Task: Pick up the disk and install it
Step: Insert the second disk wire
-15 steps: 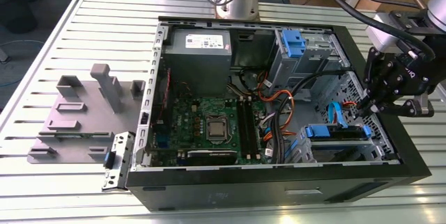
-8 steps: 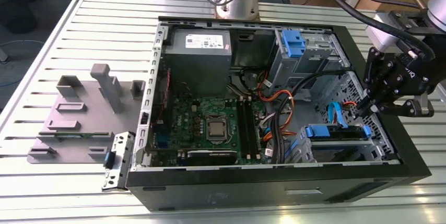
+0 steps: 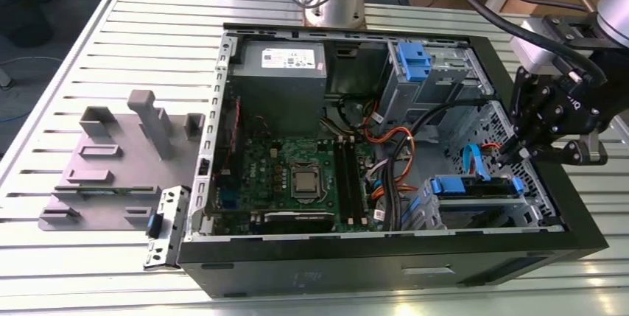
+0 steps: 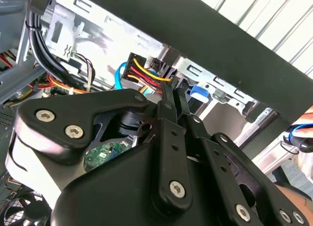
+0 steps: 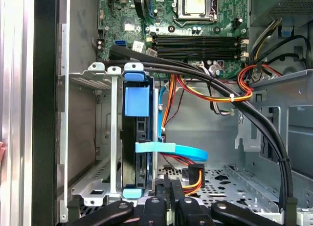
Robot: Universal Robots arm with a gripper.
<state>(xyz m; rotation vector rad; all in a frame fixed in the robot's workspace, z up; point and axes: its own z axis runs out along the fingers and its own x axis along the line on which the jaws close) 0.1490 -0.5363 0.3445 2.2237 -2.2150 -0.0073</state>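
The disk (image 3: 462,185) stands on edge inside the metal drive cage (image 3: 425,213) in the open computer case's front corner, at the exterior view's right. In the first wrist view the disk (image 5: 140,138) shows its blue rail and blue tab between the cage walls (image 5: 90,133). A flat blue data cable (image 5: 171,150) curves past it. My black gripper (image 3: 504,158) hangs just above and beside the cage. Its fingers sit close together, shut, in both wrist views (image 5: 168,189) (image 4: 172,89). They are beside a black power plug with red and yellow wires (image 4: 139,72) and appear to hold nothing.
The case (image 3: 393,257) lies open on a slatted table (image 3: 99,272). Inside are the grey power-supply box (image 3: 280,73), the motherboard (image 3: 294,176), a second blue-tabbed bay (image 3: 413,62) and thick black cable bundles (image 3: 393,176). A grey stand with posts (image 3: 118,154) sits outside, at the exterior view's left.
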